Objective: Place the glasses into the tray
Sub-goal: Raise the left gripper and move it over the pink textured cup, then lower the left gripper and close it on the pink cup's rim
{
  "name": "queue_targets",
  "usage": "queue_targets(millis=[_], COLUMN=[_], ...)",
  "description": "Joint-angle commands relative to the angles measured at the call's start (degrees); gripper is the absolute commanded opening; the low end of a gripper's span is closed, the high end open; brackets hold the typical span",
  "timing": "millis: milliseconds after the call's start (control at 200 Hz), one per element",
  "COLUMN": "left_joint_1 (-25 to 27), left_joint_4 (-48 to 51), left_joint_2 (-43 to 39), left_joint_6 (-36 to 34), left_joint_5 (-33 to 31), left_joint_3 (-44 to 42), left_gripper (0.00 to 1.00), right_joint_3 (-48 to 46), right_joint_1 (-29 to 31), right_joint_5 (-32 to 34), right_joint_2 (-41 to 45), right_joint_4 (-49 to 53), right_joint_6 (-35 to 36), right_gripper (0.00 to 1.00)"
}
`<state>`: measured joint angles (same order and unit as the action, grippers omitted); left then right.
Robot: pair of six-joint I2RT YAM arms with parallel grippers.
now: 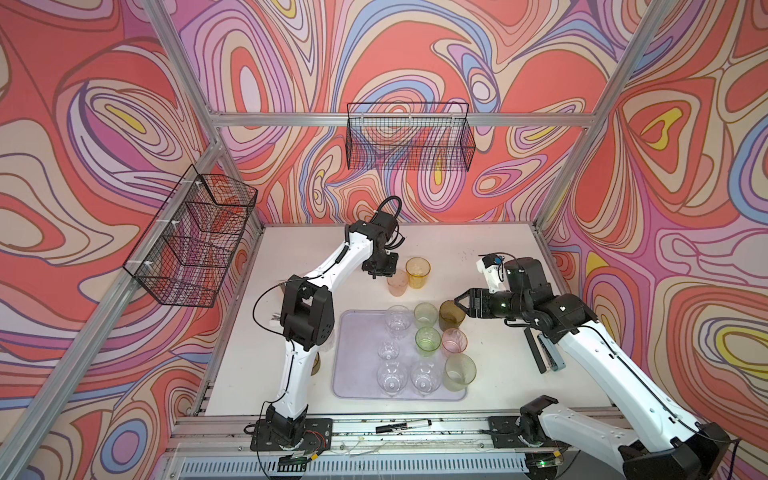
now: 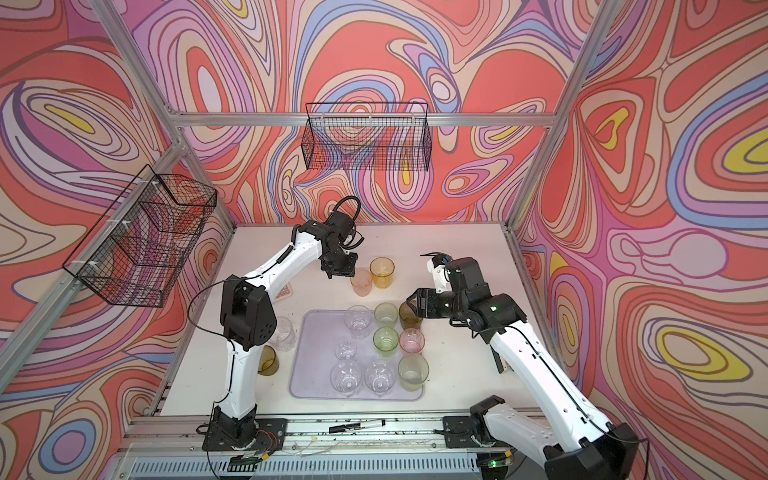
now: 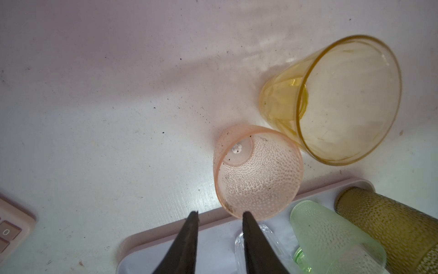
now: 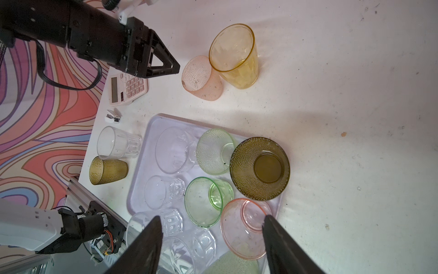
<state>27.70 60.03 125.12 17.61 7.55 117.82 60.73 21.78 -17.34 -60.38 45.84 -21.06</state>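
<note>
The only legible sign is a "0" on one key (image 3: 5, 232) of the pink calculator (image 3: 14, 224), in the lower left corner of the left wrist view. The right wrist view shows the whole calculator (image 4: 128, 88) in the upper left of the frame, with a grey display and rows of pink keys, but the marks on those keys are too small to read. In both top views a black marker pen (image 1: 403, 426) (image 2: 356, 426) lies on the front rail at lower centre; any print on it is illegible.
</note>
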Motion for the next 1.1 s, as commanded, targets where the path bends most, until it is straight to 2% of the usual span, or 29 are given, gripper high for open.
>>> queue_targets(millis=[0, 371, 1097], left_joint_1=[-0.46, -0.79, -0.73], left_joint_4=[0.82, 1.08, 2.10], left_joint_2=[1.99, 4.93, 7.41], left_joint_6=[0.76, 1.22, 1.07], left_joint_5=[0.36, -0.85, -2.93], left_joint_3=[3.03, 5.74, 4.94], left_gripper=[0.35, 0.34, 0.28], right_joint_3=[0.16, 0.29, 0.66], right_joint_1=[-0.18, -0.23, -0.17], right_joint_5=[0.55, 0.73, 0.82], right_joint_2=[1.14, 1.45, 1.11], right_joint_4=[0.14, 0.48, 0.79], right_joint_6=[0.63, 0.63, 0.79], right_gripper=[0.70, 0.70, 0.70])
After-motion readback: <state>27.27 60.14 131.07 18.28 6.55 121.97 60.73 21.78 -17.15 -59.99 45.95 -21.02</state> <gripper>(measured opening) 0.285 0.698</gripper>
